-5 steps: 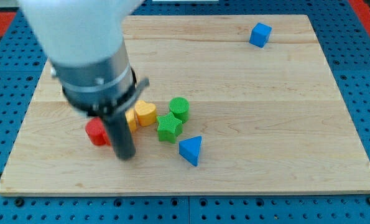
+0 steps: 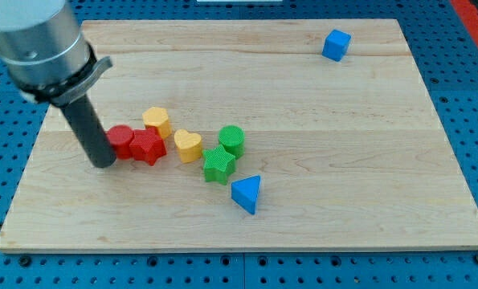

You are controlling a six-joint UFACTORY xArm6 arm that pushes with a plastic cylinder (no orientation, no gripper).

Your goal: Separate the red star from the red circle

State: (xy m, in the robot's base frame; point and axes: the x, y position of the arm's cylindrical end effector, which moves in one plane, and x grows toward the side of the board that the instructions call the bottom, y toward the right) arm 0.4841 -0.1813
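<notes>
The red circle [image 2: 121,140] and the red star [image 2: 148,146] lie side by side on the wooden board [image 2: 303,201], touching, left of the middle. The star is on the circle's right. My tip [image 2: 103,162] stands on the board just left of the red circle, touching or nearly touching its left side. The dark rod rises from it toward the view's top left.
A yellow block [image 2: 157,120] sits just above the red star. A yellow heart [image 2: 188,145], a green star [image 2: 218,164] and a green cylinder [image 2: 231,140] lie to the right. A blue triangle [image 2: 247,193] is lower right. A blue cube [image 2: 336,44] sits at the top right.
The arm moved up and to the left, uncovering the red star and yellow block. My tip went from right of the red circle to its left. The red circle shifted slightly upward.
</notes>
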